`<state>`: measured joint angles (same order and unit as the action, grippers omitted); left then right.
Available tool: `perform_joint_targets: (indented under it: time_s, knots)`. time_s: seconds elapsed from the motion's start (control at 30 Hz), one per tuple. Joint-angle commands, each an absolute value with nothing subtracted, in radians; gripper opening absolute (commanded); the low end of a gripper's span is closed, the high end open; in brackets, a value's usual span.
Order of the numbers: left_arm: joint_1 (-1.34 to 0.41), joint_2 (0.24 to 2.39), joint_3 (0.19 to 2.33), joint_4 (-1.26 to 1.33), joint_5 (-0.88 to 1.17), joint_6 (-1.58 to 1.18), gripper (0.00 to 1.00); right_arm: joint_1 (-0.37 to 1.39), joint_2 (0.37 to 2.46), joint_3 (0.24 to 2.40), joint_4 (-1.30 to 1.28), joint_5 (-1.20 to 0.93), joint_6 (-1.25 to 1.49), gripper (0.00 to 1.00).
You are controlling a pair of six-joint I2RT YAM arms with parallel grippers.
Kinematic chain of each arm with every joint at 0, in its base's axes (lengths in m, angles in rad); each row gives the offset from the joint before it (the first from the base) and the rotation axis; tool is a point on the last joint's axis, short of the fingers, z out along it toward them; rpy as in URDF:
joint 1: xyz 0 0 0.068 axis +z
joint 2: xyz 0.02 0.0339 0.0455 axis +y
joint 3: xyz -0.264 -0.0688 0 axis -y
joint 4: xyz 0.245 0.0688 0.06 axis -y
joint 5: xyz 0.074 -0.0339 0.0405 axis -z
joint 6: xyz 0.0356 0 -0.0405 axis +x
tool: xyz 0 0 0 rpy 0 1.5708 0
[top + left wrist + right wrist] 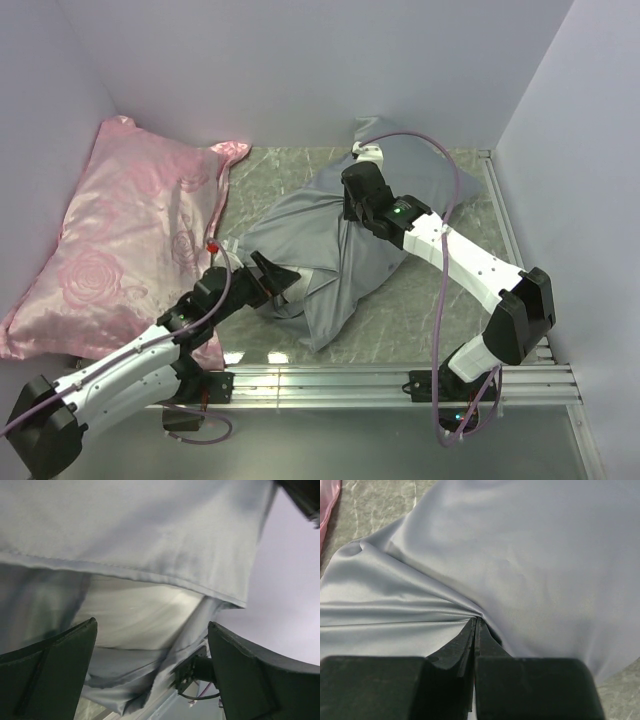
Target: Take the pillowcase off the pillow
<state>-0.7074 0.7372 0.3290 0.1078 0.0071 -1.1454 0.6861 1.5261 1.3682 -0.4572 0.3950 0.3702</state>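
Observation:
The grey pillowcase [330, 235] lies crumpled in the middle of the marble table, bulging toward the back right. My right gripper [348, 218] comes down on its top and is shut on a pinch of the grey fabric [476, 616], with folds running out from the fingertips. My left gripper [278, 280] is open at the pillowcase's near-left end. In the left wrist view its fingers [55, 670] stand wide apart below a hemmed edge of the pillowcase [150, 575], holding nothing. A paler surface [145, 612] shows under that hem; I cannot tell if it is the white pillow.
A pink rose-patterned satin pillow [130, 240] leans in the left corner, close to my left arm. White walls close off the back and both sides. An aluminium rail [400, 380] runs along the near edge. Bare marble table [420, 310] shows at the right front.

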Motion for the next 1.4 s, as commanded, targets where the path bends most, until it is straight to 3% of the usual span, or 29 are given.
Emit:
perform_joint_targets:
  time_s: [0.0, 0.67, 0.83, 0.87, 0.9, 0.97, 1.0, 1.03, 1.07, 1.2, 1.37]
  knots:
    - [-0.719, 0.764, 0.368, 0.106, 0.009, -1.144, 0.99, 0.666, 1.483, 1.362, -0.433, 0.446, 0.371, 0.00]
    - [-0.746, 1.002, 0.390, 0.290, 0.006, -1.152, 0.99, 0.666, 1.477, 1.350, -0.431, 0.419, 0.387, 0.04]
    - [-0.752, 1.054, 0.454, 0.242, -0.026, -1.141, 0.97, 0.667, 1.468, 1.330, -0.414, 0.373, 0.388, 0.34]
    - [-0.752, 1.058, 0.466, 0.235, -0.034, -1.140, 0.93, 0.667, 1.465, 1.325, -0.413, 0.367, 0.385, 0.39]
    - [-0.752, 1.066, 0.478, 0.223, -0.046, -1.129, 0.73, 0.667, 1.459, 1.318, -0.410, 0.354, 0.385, 0.47]
    - [-0.749, 1.098, 0.521, 0.212, -0.069, -1.105, 0.51, 0.669, 1.439, 1.309, -0.405, 0.336, 0.387, 0.54]
    - [-0.746, 1.115, 0.552, 0.209, -0.069, -1.098, 0.31, 0.670, 1.430, 1.299, -0.402, 0.316, 0.385, 0.59]
    - [-0.736, 1.146, 0.567, 0.209, -0.064, -1.092, 0.22, 0.670, 1.410, 1.295, -0.403, 0.305, 0.385, 0.62]
    - [-0.730, 1.160, 0.578, 0.213, -0.055, -1.088, 0.01, 0.672, 1.396, 1.292, -0.405, 0.296, 0.385, 0.64]
    - [-0.692, 1.186, 0.672, 0.189, -0.040, -1.066, 0.00, 0.695, 1.284, 1.229, -0.373, 0.214, 0.382, 0.75]
    - [-0.617, 1.181, 0.787, 0.111, -0.018, -1.046, 0.00, 0.848, 1.126, 1.125, -0.351, 0.187, 0.390, 0.80]
